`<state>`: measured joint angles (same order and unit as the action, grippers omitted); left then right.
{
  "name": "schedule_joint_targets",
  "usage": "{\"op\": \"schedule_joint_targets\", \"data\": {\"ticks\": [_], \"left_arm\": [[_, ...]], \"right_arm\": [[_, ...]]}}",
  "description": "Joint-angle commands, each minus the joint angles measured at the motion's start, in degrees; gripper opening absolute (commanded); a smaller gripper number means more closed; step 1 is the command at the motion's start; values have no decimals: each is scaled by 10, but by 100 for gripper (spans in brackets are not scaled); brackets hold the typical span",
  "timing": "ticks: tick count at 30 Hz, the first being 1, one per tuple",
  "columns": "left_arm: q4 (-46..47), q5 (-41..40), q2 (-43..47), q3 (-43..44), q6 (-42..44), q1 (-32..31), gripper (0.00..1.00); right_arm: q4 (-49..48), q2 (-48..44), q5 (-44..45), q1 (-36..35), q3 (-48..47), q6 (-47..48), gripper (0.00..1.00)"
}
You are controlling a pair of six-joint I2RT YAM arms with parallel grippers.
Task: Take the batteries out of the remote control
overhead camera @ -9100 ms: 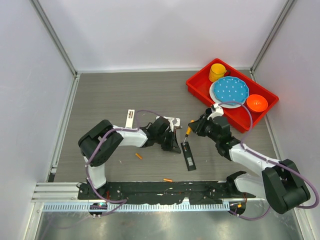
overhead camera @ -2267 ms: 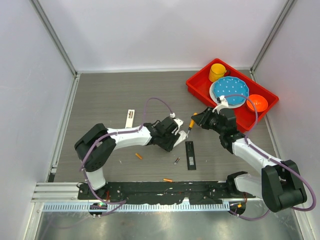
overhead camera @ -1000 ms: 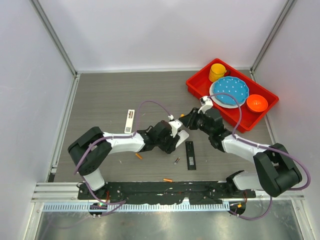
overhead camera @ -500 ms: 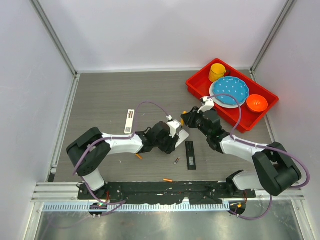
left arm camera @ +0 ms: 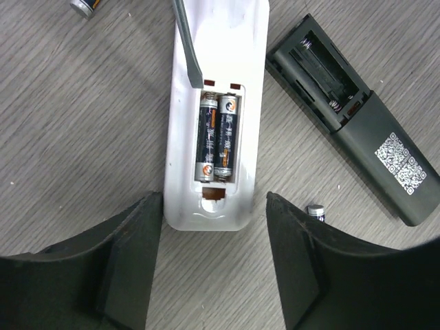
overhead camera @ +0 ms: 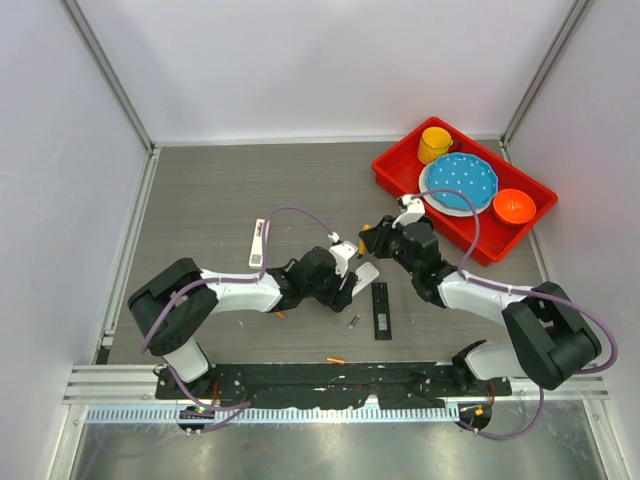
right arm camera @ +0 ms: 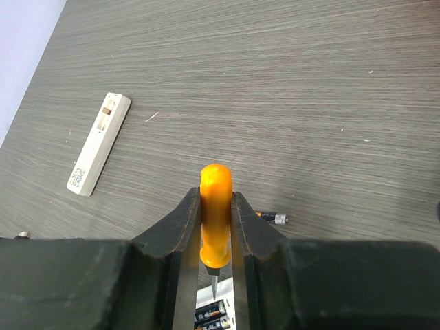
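Two slim dark metal-capped batteries in rounded white remote, woodgrain table

In the left wrist view, we lose the far end of the white remote and the handle of the screwdriver past the top edge. That edge also clips one battery; a finger of the left gripper half covers another battery. In the right wrist view, the bottom edge and the right gripper cut off the loaded batteries. From above, we cannot make them out at all.
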<state>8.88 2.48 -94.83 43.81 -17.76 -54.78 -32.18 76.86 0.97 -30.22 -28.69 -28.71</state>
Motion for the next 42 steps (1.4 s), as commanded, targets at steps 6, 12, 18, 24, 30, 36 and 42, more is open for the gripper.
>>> {"op": "schedule_joint_targets", "data": {"ticks": [6,12,18,24,30,36,42], "left_arm": [[-45,12,-46,-11,-9,-2,49],[-48,17,-49,-7,-7,-2,40],[-53,22,-58,-1,-5,-2,39],[-52,27,-62,0,-4,-2,39],[-55,31,-72,3,-3,-2,38],[-55,33,-77,4,-3,-2,37],[-55,33,-78,4,-3,-3,37]], "right_arm": [[-24,-15,11,-17,8,12,1],[-17,-28,27,-19,17,23,1],[-17,-29,43,-20,20,26,1],[-18,-19,54,-20,12,29,1],[-17,-12,65,-20,10,25,2],[-19,-16,85,-21,15,25,2],[-55,-29,100,-40,35,51,2]]}}
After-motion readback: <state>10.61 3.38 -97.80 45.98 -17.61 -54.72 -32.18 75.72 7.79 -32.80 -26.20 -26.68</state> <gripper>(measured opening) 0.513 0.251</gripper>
